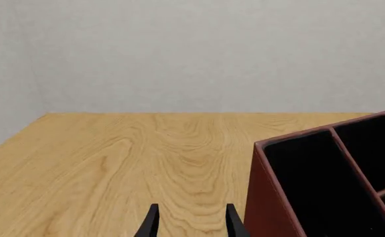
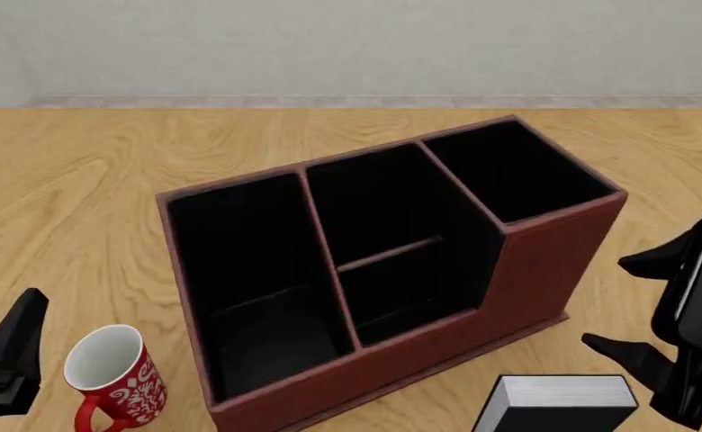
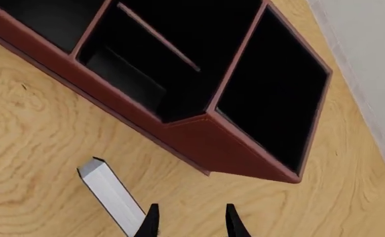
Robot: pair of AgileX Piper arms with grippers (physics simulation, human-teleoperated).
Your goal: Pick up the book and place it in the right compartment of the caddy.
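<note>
Two grippers are seen with fingers spread and nothing held. The right gripper (image 3: 189, 222) is hung over the table (image 2: 75, 180) just right of the book (image 2: 555, 405), which is lying on the wood by the caddy (image 2: 531, 270), just in front of its tall right end. The right compartment (image 2: 513, 171) is seen black-lined and bare. The left gripper (image 1: 189, 224) is parked off the caddy's left end, near a red patterned mug (image 2: 111, 373).
</note>
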